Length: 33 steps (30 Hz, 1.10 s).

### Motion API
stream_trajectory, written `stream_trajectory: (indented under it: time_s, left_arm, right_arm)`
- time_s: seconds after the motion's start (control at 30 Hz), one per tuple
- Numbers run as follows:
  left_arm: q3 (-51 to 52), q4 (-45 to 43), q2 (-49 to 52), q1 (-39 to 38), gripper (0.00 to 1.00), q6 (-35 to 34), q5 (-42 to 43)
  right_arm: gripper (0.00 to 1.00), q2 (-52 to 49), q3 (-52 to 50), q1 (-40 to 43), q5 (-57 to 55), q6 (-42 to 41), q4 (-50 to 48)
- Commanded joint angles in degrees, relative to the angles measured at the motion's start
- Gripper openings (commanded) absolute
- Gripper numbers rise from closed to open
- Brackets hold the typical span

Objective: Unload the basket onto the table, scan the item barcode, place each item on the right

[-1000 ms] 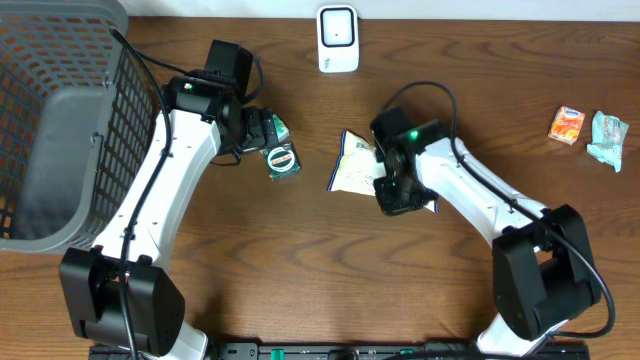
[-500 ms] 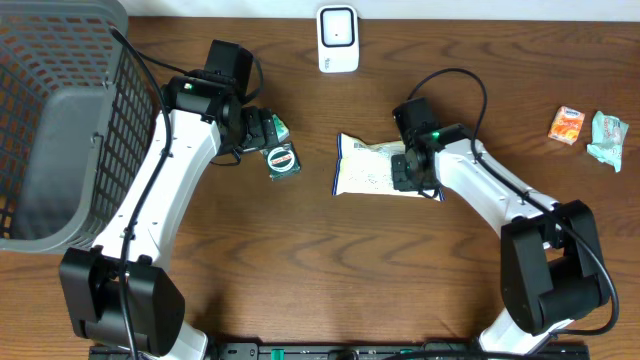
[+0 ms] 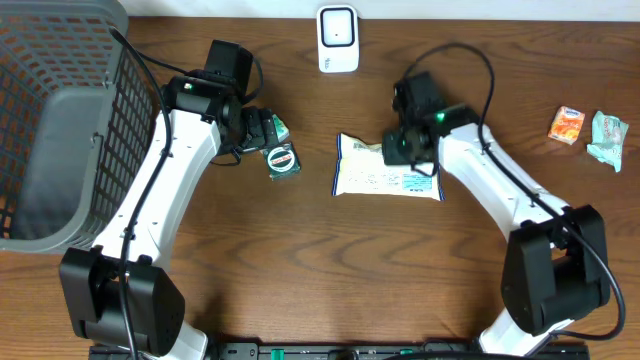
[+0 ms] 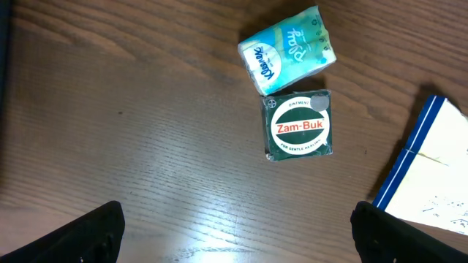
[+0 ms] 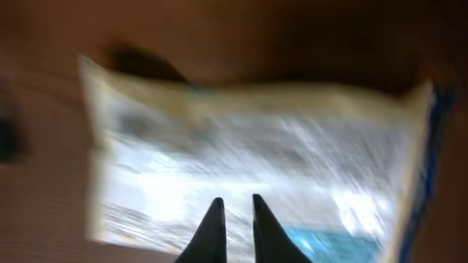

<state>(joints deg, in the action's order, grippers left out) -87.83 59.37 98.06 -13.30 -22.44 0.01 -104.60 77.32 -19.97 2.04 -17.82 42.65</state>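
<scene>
The item, a white flat packet with blue edging point(image 3: 385, 178), lies flat on the wooden table below the white scanner point(image 3: 338, 38). My right gripper point(image 3: 405, 148) hovers over the packet's far edge. The blurred right wrist view shows its fingertips point(image 5: 235, 199) almost together above the packet point(image 5: 256, 146), with nothing between them. My left gripper point(image 3: 262, 135) is open above bare table point(image 4: 238, 219), close to a green Zam-Buk tin point(image 4: 300, 126) and a teal tissue pack point(image 4: 289, 50). The packet's blue-edged corner point(image 4: 431, 175) shows at the right of that view. I cannot make out a barcode.
A grey mesh basket point(image 3: 60, 120) fills the far left. An orange packet point(image 3: 566, 124) and a teal packet point(image 3: 606, 138) lie at the far right. The Zam-Buk tin point(image 3: 283, 160) sits left of the white packet.
The white packet, tilted and bunched under my right gripper a second ago, now lies flat. My right gripper moved from its right side to its far edge. The left arm is unmoved.
</scene>
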Motion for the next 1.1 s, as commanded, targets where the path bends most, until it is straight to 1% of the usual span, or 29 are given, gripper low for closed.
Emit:
stream_trajectory:
  time_s: [0.0,0.2,0.33,0.5,0.63,0.77,0.9,0.97,1.03,1.07]
  left_arm:
    - [-0.48,0.15,-0.02,0.15,0.97,0.31,-0.66]
    - [-0.48,0.15,-0.02,0.15,0.98,0.31,-0.66]
    - [-0.48,0.15,-0.02,0.15,0.98,0.31,-0.66]
    - [-0.48,0.15,-0.02,0.15,0.98,0.31,-0.66]
    - [-0.48,0.15,-0.02,0.15,0.98,0.31,-0.66]
    - [-0.48,0.15,-0.02,0.15,0.98,0.31,-0.66]
    - [-0.48,0.15,-0.02,0.15,0.98,0.31,-0.66]
    - [-0.48,0.15,-0.02,0.15,0.98,0.31,-0.66]
    - [-0.48,0.15,-0.02,0.15,0.98,0.31,-0.66]
    - [-0.48,0.15,-0.02,0.15,0.98,0.31,-0.66]
  right_arm:
    - [0.07,0.11,2.19,-0.39,7.41,-0.59,-3.04]
    - [0.02,-2.43,1.73,-2.4,5.81,-0.61,-5.64]
    - [0.04,-6.08,0.55,-3.82,5.79,-0.59,-5.77]
    - [0.04,-12.17,0.35,-5.38,5.81,-0.61,-6.1]
    - [0.04,-12.61,1.01,-5.51,5.81,-0.57,-6.62]
    - [0.07,-9.2,5.7,-4.11,5.84,-0.57,-1.33]
    - [0.14,-5.38,8.7,-3.02,5.79,-0.17,4.66]
    - [0.16,-3.82,8.85,-2.8,5.33,1.53,7.02]
    - [0.16,-3.5,8.83,-2.78,1.36,2.23,9.49]
    - [0.16,-3.54,8.68,-2.78,-2.89,2.21,11.56]
